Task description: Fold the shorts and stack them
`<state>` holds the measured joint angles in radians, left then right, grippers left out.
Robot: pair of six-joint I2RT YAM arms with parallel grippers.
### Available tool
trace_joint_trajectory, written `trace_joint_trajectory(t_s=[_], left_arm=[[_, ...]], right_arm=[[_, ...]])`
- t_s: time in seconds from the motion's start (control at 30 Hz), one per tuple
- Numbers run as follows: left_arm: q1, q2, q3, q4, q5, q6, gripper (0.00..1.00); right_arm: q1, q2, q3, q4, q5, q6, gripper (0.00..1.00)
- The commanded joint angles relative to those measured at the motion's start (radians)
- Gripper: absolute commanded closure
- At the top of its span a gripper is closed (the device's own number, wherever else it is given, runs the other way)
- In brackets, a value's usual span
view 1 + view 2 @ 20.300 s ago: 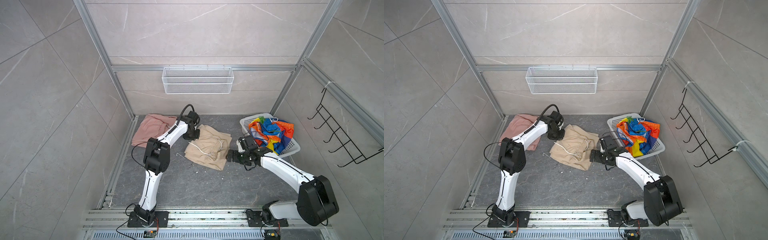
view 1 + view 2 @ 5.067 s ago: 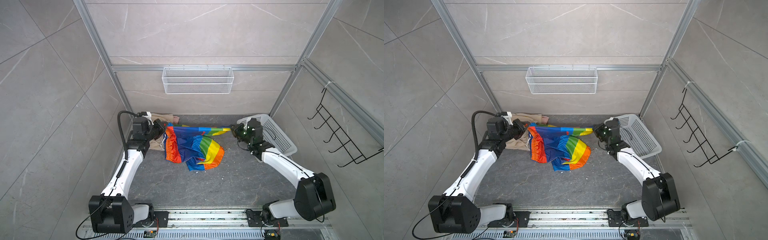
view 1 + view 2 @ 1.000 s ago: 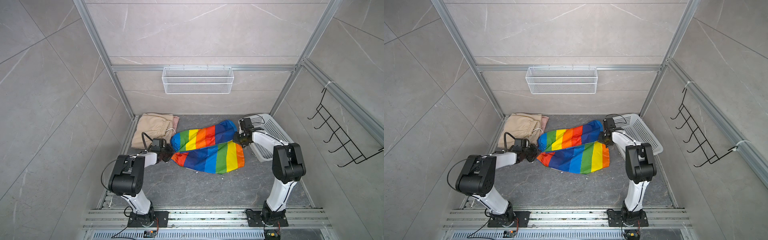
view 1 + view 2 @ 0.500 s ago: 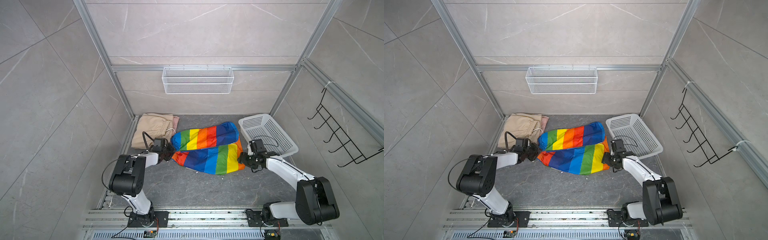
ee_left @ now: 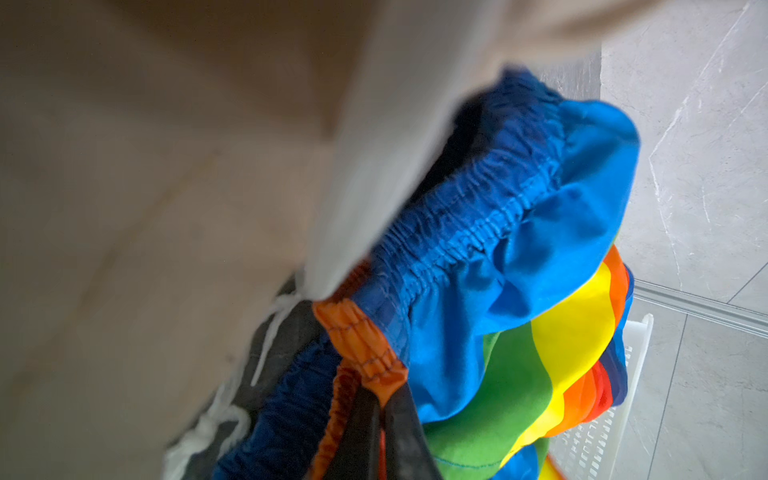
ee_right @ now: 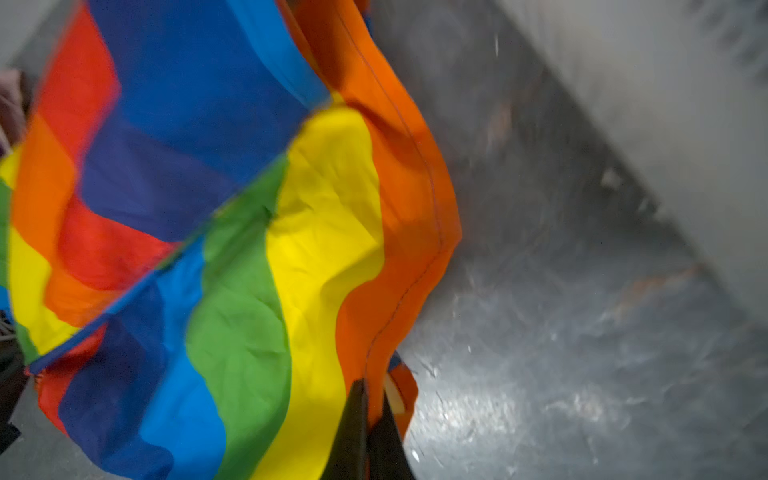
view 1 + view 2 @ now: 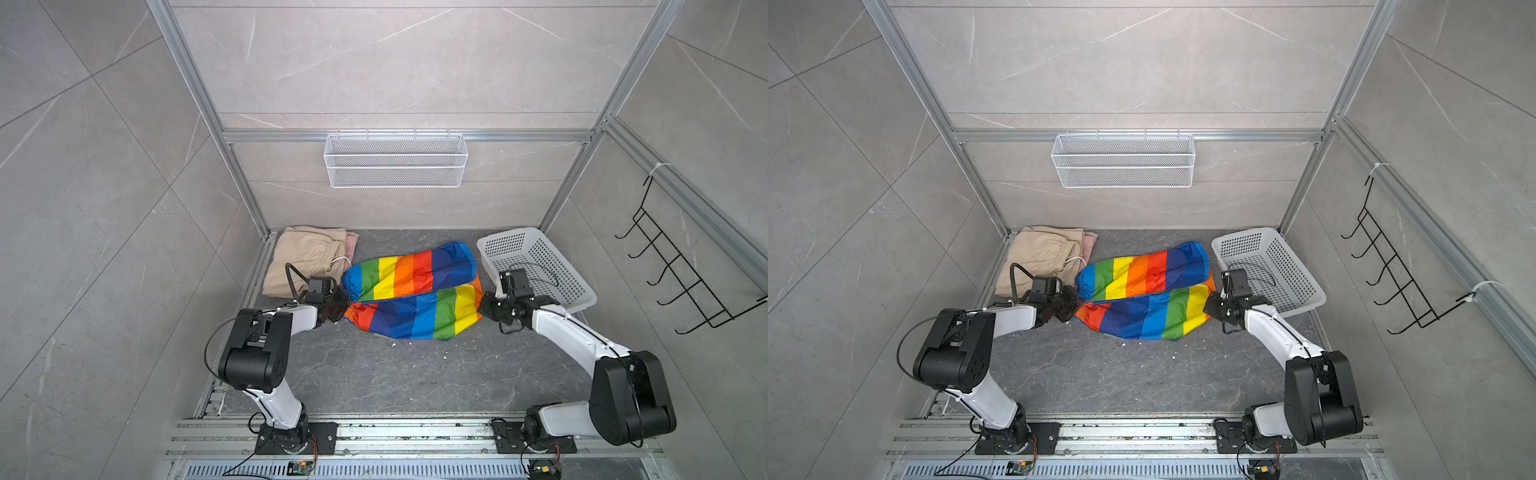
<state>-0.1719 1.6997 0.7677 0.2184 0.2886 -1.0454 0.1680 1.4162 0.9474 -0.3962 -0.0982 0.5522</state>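
Grey tabletop (image 7: pixel 374 374), far-left corner: we logged beige shorts (image 7: pixel 301 257) folded atop pink shorts (image 7: pixel 352 242). Rainbow shorts (image 7: pixel 411 291) lay spread mid-tabletop; left hand (image 7: pixel 347 305) pinched waistband, right hand (image 7: pixel 482 306) pinched hem. Folding and stacking remained.

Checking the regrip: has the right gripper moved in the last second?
Yes. The right gripper has come toward the near edge along the white basket's left wall, from the rainbow shorts' far leg to the near leg's hem, now shut on it.
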Motion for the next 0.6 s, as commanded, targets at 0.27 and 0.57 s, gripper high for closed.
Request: trace_joint_trajectory(t_s=[0.27, 0.57], left_arm=[[-0.004, 0.011, 0.013, 0.005, -0.022, 0.016, 1.0], [-0.004, 0.055, 0.038, 0.029, -0.005, 0.0, 1.0]], right_arm=[[-0.003, 0.066, 0.126, -0.159, 0.091, -0.08, 0.43], [-0.003, -0.184, -0.184, -0.132, -0.029, -0.026, 0.15]])
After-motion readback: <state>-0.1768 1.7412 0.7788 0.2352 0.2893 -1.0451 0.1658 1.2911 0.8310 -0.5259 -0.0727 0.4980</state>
